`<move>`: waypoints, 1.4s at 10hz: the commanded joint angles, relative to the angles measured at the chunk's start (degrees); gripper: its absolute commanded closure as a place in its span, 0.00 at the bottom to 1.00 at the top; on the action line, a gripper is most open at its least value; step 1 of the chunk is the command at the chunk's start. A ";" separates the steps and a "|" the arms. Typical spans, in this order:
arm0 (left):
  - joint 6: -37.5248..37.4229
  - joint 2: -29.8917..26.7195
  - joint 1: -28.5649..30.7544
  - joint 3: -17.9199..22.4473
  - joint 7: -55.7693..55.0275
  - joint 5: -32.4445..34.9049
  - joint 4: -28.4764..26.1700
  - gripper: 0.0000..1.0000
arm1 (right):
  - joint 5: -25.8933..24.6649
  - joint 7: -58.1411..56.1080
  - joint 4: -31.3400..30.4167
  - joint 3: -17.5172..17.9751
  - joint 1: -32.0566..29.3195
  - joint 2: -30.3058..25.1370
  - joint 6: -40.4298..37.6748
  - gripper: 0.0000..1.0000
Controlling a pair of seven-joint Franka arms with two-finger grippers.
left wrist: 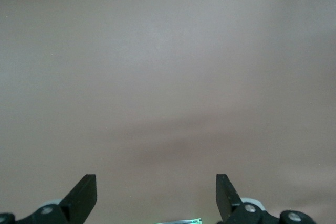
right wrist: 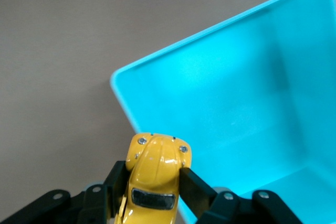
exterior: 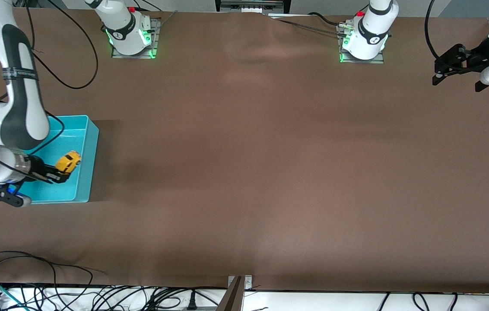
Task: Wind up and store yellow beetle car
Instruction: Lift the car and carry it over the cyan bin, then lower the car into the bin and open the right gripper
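Right gripper point(exterior: 64, 172) clamped on the sides of the yellow beetle car point(exterior: 68, 161), holding it in the air over the turquoise bin point(exterior: 91, 142) at the right arm's end of the brown desk point(exterior: 270, 172). Left gripper point(exterior: 443, 71), fingers spread wide and holding nothing, waits over bare desk at the left arm's end.

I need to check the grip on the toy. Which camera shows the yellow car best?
The right wrist view: the yellow car fills it close up, pinched between the right gripper fingers at the bin rim. The front view shows it small, over the bin. The left wrist view shows only table.
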 commanded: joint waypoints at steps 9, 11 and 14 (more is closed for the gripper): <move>-1.05 0.25 0.14 -0.14 -0.04 0.26 1.43 0.00 | -5.44 -28.09 -7.43 -2.37 -3.16 4.74 9.09 1.00; -1.05 0.33 0.14 -0.14 -0.04 0.26 1.43 0.00 | -5.35 -28.30 -8.14 -2.55 -3.25 4.92 10.52 1.00; -1.05 0.25 0.14 -0.14 -0.04 0.26 1.43 0.00 | -5.35 -28.56 -8.14 -2.55 -3.34 6.85 12.63 0.97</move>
